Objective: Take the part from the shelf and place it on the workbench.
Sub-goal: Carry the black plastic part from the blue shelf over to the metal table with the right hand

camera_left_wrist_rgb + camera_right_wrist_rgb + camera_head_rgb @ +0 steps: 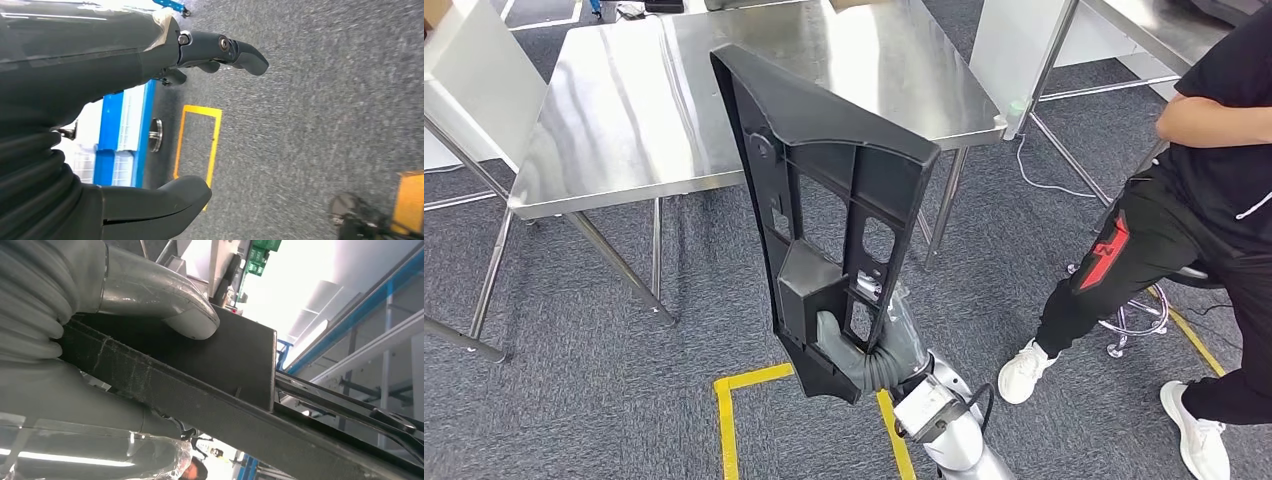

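Right fingers (829, 335) grip black part (824, 180) — left fingers (220, 47) spread, holding nothing

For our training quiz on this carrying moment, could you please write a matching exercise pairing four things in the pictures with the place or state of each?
Things:
1. large black ribbed plastic part
2. shiny stainless steel workbench
3. left robot hand
4. person in black clothes and white shoes

Places or states:
A. holds nothing, hanging over grey carpet
B. seated at the robot's right
C. gripped at its lower end by the right robot hand
D. standing ahead, nothing lying on the near part of its top

Pairs: 1-C, 2-D, 3-A, 4-B
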Robot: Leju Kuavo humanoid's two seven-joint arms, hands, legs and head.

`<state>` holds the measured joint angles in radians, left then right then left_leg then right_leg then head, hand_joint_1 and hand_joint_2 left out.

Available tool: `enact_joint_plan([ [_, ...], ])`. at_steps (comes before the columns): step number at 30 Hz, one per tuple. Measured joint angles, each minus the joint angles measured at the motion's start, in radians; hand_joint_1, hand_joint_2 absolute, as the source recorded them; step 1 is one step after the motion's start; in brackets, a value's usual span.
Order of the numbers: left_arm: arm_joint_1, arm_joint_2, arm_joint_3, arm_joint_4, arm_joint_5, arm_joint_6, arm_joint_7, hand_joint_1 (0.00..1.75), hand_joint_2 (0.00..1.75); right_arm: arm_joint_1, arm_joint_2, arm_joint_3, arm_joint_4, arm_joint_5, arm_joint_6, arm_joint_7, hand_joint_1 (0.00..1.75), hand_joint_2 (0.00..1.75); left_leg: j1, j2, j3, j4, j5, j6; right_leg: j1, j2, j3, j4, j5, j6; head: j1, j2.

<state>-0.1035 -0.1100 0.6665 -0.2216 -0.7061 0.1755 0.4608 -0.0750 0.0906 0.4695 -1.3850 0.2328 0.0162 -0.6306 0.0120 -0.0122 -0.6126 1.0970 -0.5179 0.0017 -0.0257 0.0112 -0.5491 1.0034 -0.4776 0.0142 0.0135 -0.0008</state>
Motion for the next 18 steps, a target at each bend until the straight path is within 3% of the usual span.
enact_joint_plan([
  [2, 0.001, 0.0, 0.0, 0.0, -0.003, 0.0, 0.0, 0.0, 1.75, 0.001, 0.0, 0.0, 0.0, 0.0, -0.002, 0.0, 1.75, 1.75, 0.001, 0.005, -0.072, 0.132, -0.05, -0.007, 0.001, -0.002, 0.003, 0.0, -0.004, -0.007, 0.0, 0.0],
  [3, 0.002, 0.0, 0.0, 0.0, -0.005, 0.0, 0.0, 0.0, 1.75, 0.002, -0.001, 0.0, 0.001, 0.0, -0.003, 0.0, 1.75, 1.75, 0.002, 0.005, -0.103, 0.18, -0.059, -0.009, 0.002, -0.003, 0.005, 0.0, -0.006, -0.01, 0.0, 0.0],
  [4, 0.003, 0.0, 0.0, 0.0, -0.006, 0.0, 0.0, 0.0, 1.75, 0.002, -0.001, 0.0, 0.001, 0.0, -0.004, 0.0, 1.75, 1.75, 0.003, 0.005, -0.118, 0.193, -0.049, -0.009, 0.002, -0.003, 0.008, 0.001, -0.009, -0.011, 0.0, 0.0],
  [5, 0.003, 0.0, 0.001, 0.0, -0.006, 0.0, 0.0, 0.0, 1.75, 0.002, -0.002, 0.0, 0.001, -0.001, -0.005, 0.0, 1.75, 1.75, 0.005, 0.006, -0.113, 0.169, -0.021, -0.009, 0.002, -0.003, 0.013, 0.001, -0.012, -0.011, 0.0, 0.0],
  [7, 0.003, 0.001, 0.001, 0.0, -0.006, 0.001, 0.0, 0.0, 1.75, 0.002, -0.002, 0.0, 0.001, -0.001, -0.006, 0.0, 1.75, 1.75, 0.008, 0.014, -0.062, 0.048, 0.056, -0.006, 0.003, -0.003, 0.024, 0.001, -0.022, -0.006, 0.0, 0.0],
  [8, 0.002, 0.001, 0.001, 0.0, -0.006, 0.002, 0.0, 0.0, 1.75, 0.001, -0.002, 0.0, 0.001, -0.001, -0.007, 0.0, 1.75, 1.75, 0.007, 0.018, -0.035, -0.011, 0.076, -0.004, 0.006, -0.002, 0.028, 0.001, -0.027, -0.001, 0.0, 0.0],
  [10, 0.0, 0.001, 0.001, 0.0, -0.006, 0.005, 0.0, 0.0, 1.75, -0.001, -0.002, 0.001, 0.001, -0.002, -0.007, 0.0, 1.75, 1.75, 0.002, 0.022, -0.009, -0.068, 0.08, 0.005, 0.013, -0.003, 0.033, 0.0, -0.033, 0.013, 0.001, 0.0],
  [13, 0.001, 0.001, 0.001, 0.0, -0.008, 0.009, 0.0, 0.0, 1.75, -0.002, -0.003, 0.003, 0.002, -0.005, -0.007, 0.001, 1.75, 1.75, -0.001, 0.017, 0.006, -0.081, 0.071, 0.029, 0.015, -0.005, 0.035, 0.014, -0.035, 0.03, 0.002, 0.0],
  [15, 0.001, 0.001, 0.002, 0.0, -0.009, 0.01, 0.0, 0.0, 1.75, -0.007, -0.003, 0.003, 0.002, -0.006, -0.007, 0.001, 1.75, 1.75, -0.001, 0.013, 0.021, -0.085, 0.068, 0.042, 0.014, -0.006, 0.0, 0.084, -0.068, 0.026, 0.004, 0.0],
  [17, 0.001, 0.002, 0.003, 0.0, -0.009, 0.011, 0.0, 0.0, 1.75, -0.009, -0.004, 0.004, 0.003, -0.006, -0.007, 0.002, 1.75, 1.75, -0.005, 0.011, 0.027, -0.085, 0.062, 0.05, 0.014, -0.006, -0.078, 0.217, -0.116, 0.019, 0.005, 0.0],
  [18, 0.001, 0.002, 0.003, 0.0, -0.01, 0.011, 0.0, 0.0, 1.75, -0.009, -0.005, 0.004, 0.003, -0.006, -0.008, 0.002, 1.75, 1.75, -0.007, 0.009, 0.029, -0.085, 0.058, 0.053, 0.014, -0.006, -0.116, 0.272, -0.131, 0.021, 0.005, 0.0],
])
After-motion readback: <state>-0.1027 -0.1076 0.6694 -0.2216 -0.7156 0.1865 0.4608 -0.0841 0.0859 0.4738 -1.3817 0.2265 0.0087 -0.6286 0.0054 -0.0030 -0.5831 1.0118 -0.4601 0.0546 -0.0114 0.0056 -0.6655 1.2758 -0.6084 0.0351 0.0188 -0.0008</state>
